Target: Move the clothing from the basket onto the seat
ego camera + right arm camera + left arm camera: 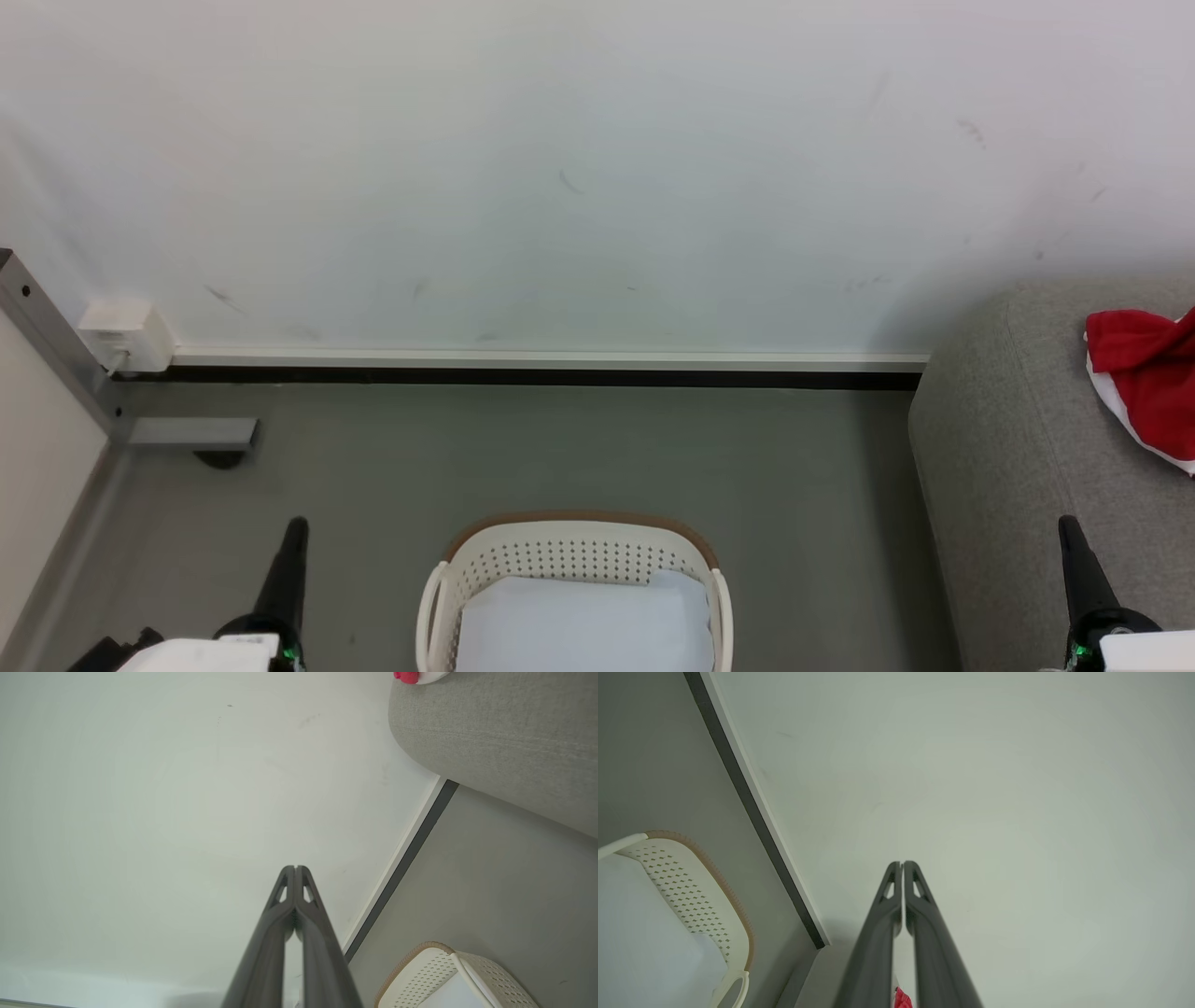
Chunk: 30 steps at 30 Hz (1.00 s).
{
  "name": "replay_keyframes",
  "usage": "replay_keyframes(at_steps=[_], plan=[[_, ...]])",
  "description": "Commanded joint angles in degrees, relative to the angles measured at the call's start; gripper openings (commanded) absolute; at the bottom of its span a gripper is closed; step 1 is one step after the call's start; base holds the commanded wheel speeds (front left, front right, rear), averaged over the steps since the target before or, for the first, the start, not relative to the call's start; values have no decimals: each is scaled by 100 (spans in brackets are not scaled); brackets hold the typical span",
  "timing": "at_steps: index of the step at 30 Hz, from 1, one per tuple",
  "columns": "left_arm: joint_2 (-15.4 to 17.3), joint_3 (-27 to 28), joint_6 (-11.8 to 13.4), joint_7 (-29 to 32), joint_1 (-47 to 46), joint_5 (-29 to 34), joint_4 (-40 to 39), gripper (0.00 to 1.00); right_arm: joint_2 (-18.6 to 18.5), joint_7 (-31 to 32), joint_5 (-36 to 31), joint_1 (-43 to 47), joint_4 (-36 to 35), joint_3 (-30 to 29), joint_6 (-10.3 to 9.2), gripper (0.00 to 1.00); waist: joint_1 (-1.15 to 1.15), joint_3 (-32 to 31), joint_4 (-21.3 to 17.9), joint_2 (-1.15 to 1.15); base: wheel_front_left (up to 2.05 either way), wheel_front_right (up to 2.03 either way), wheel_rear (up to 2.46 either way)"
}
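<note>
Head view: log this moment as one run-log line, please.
clothing: on seat | basket: on floor, pale pad inside | left tool: shut | right tool: shut

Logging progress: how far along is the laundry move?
Done: clothing lies on the sofa; the basket holds just a pale pad. In hand: nothing; left end effector and right end effector are shut, empty. Left: seemingly nothing, though the basket's near end is cropped.

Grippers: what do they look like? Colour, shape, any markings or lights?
Left gripper and right gripper match: two long dark grey fingers tapering to slim tips, each with a small triangular cut-out near the tip. Each base has a dark round collar with a small green light, then a white arm casing.
</note>
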Motion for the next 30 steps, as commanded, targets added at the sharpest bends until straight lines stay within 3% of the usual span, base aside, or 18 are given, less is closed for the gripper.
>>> replay_keyframes(at_steps=[1,30], plan=[[25,37,-32,42,-86,-158,-35,0,-66,33,123,-76,-53,-28,-13,0,0,2,1,0,0,0,0],[1,113,-63,302,-188,-1119,-63,0,-69,297,1099,-219,-67,-51,-15,0,0,48,24,0,0,0,0]])
